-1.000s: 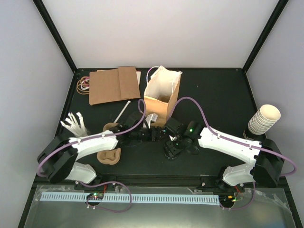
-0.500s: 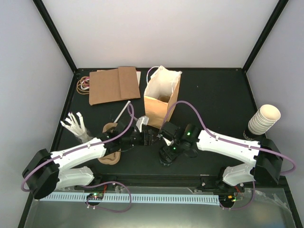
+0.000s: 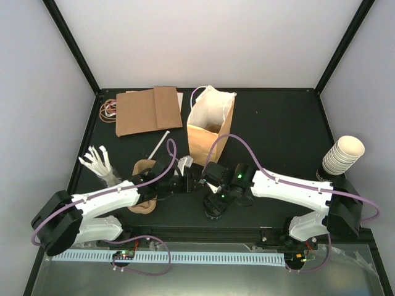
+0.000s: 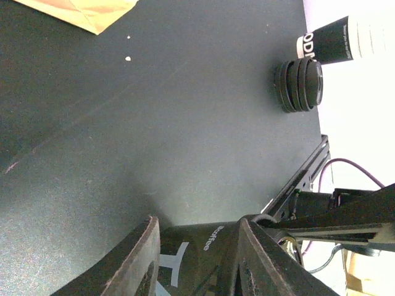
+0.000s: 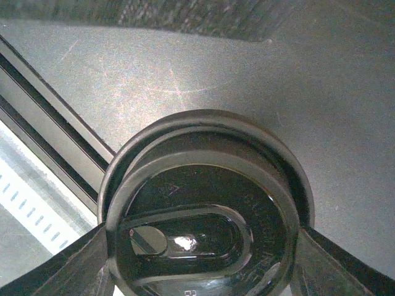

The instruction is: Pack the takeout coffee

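Observation:
One takeout coffee, a dark cup [image 4: 203, 246] with white print and a round black lid [image 5: 197, 185], sits between both grippers near the table's middle front. My right gripper [image 5: 203, 234] comes from above, with both fingers pressed against the lid's rim. My left gripper [image 4: 197, 225] comes from the side, and the cup's body is just beyond its fingertips. In the top view the left gripper [image 3: 196, 184] and right gripper [image 3: 215, 200] meet and mostly hide the cup. An open brown paper bag [image 3: 210, 123] stands upright just behind them.
The brown pulp tray [image 3: 143, 185] lies partly under my left arm. A stack of cream cups [image 3: 343, 155] leans at the right edge, with a stack of black lids [image 4: 299, 85] beside it. Flat cardboard [image 3: 148, 111], rubber bands [image 3: 110, 110] and white cutlery [image 3: 99, 161] lie at the left.
The right gripper has moved a little nearer and to the left with the cup. The left arm has moved the same way, and its jaws have narrowed.

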`<state>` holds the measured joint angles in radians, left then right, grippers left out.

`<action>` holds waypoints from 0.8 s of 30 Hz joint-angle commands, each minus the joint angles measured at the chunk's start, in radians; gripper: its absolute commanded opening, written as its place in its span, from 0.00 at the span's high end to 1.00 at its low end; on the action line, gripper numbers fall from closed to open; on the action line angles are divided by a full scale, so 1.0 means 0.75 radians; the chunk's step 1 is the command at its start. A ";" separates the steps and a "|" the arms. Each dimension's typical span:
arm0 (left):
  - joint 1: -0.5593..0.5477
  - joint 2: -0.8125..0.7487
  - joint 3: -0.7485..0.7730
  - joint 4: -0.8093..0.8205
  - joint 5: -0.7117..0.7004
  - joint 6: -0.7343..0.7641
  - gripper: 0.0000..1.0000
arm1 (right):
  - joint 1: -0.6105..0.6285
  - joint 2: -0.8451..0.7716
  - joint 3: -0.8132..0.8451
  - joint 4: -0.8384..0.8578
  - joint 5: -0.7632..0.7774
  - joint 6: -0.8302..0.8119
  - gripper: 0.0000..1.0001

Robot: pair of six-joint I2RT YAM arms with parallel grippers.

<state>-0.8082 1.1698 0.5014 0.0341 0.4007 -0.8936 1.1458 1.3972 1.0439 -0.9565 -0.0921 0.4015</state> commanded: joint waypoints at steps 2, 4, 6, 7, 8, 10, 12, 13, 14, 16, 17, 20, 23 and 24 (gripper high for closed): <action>-0.002 -0.023 -0.062 0.085 0.081 -0.014 0.63 | 0.024 0.086 -0.058 -0.105 -0.063 -0.004 0.30; -0.004 -0.054 -0.094 0.097 0.103 -0.018 0.63 | 0.036 0.095 -0.056 -0.109 -0.047 -0.005 0.30; -0.013 -0.085 -0.121 0.101 0.126 -0.023 0.63 | 0.054 0.107 -0.052 -0.115 -0.029 -0.002 0.30; -0.020 -0.095 -0.129 0.100 0.133 -0.024 0.63 | 0.062 0.111 -0.052 -0.115 -0.022 0.000 0.30; -0.027 -0.102 -0.132 0.096 0.141 -0.023 0.62 | 0.069 0.117 -0.051 -0.116 -0.018 0.000 0.30; -0.041 -0.102 -0.131 0.084 0.152 -0.020 0.62 | 0.079 0.126 -0.048 -0.116 -0.009 0.006 0.30; -0.050 -0.098 -0.131 0.082 0.156 -0.023 0.63 | 0.085 0.131 -0.044 -0.115 -0.002 0.010 0.30; -0.056 -0.098 -0.131 0.087 0.154 -0.026 0.62 | 0.087 0.131 -0.041 -0.112 0.000 0.014 0.30; -0.059 -0.100 -0.132 0.093 0.154 -0.029 0.62 | 0.090 0.129 -0.040 -0.111 0.001 0.016 0.30; -0.069 -0.105 -0.133 0.103 0.149 -0.032 0.62 | 0.092 0.129 -0.039 -0.111 0.002 0.021 0.30; -0.071 -0.107 -0.133 0.102 0.144 -0.030 0.62 | 0.093 0.129 -0.040 -0.111 0.002 0.023 0.30; -0.077 -0.090 -0.136 0.104 0.141 -0.026 0.63 | 0.098 0.128 -0.041 -0.110 0.003 0.029 0.30; -0.092 -0.055 -0.141 0.128 0.156 -0.026 0.63 | 0.101 0.127 -0.048 -0.106 0.004 0.031 0.30; -0.097 -0.035 -0.141 0.135 0.160 -0.026 0.63 | 0.102 0.127 -0.050 -0.106 0.004 0.033 0.30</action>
<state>-0.8642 1.1110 0.3954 0.0856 0.4957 -0.9089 1.2049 1.4269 1.0710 -0.9760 -0.0330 0.4049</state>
